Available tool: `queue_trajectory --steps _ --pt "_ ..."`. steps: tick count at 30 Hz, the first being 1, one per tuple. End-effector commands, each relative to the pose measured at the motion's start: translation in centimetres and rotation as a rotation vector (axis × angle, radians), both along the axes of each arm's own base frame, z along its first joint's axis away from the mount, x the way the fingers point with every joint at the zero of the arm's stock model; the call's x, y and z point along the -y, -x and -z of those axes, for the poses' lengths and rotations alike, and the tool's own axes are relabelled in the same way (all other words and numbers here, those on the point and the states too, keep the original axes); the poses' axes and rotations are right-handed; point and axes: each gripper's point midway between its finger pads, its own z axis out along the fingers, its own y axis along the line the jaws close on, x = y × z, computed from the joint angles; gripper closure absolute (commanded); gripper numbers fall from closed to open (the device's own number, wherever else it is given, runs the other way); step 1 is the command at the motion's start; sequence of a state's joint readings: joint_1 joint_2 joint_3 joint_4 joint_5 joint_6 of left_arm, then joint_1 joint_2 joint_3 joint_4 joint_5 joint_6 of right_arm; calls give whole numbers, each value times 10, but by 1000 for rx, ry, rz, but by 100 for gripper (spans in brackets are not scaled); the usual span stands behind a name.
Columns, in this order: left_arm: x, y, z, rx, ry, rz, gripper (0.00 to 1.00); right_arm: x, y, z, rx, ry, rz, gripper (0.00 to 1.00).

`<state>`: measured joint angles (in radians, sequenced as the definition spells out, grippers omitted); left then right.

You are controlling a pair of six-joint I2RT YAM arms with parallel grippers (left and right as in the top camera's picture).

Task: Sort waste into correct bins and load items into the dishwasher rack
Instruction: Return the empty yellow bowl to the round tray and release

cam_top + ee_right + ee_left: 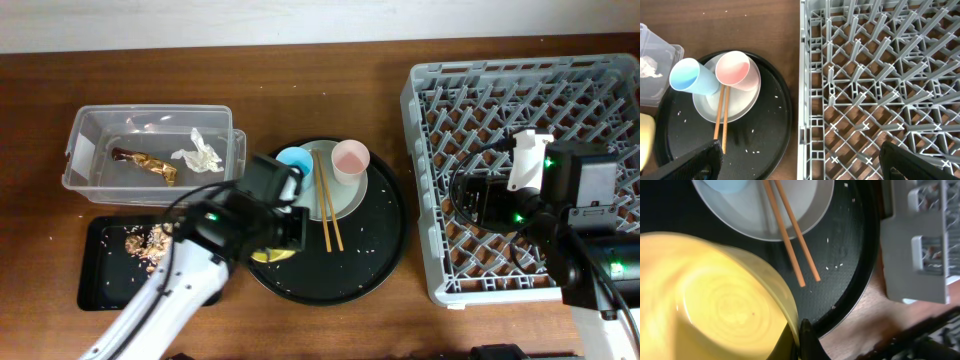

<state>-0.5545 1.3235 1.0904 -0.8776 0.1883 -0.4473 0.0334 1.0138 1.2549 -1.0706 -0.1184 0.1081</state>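
Yellow bowl (715, 305); light-blue cup (690, 77); pink cup (736, 70); grey lattice rack (803, 60); black round tray (775, 140); brown-gold wrapper (147, 163); white tissue (198, 155).

Robot lab: staged wooden table (40, 250)

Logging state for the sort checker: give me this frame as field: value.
clear tub: wrapper, tissue inside
black tray: food scraps
round tray: plate with blue cup, pink cup, chopsticks
yellow bowl: tilted, rim in left gripper
right gripper: open, above rack
rack: no dishes visible
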Motion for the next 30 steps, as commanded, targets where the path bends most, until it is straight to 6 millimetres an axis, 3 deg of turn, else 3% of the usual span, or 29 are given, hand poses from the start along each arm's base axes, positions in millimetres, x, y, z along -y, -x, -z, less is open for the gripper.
queue_trajectory --steps 1,6,11,25,28,30 --pt "0 -4 17 29 -140 -61 99 0 -1 -7 18 -2 1 1" --pt "10 -4 57 -39 -230 -26 100 0 0 -6 9 -2 1 2" --pt "24 -11 82 -79 -219 -9 100 0 1 -5 7 -2 1 2" --pt "11 -5 100 -101 -285 -20 99 0 2 -5 2 -2 1 2" --pt "10 -5 105 -100 -286 -20 89 0 2 -4 -1 -2 1 2" --pt "10 -5 108 -99 -286 -20 89 0 3 -3 -7 -2 0 2"
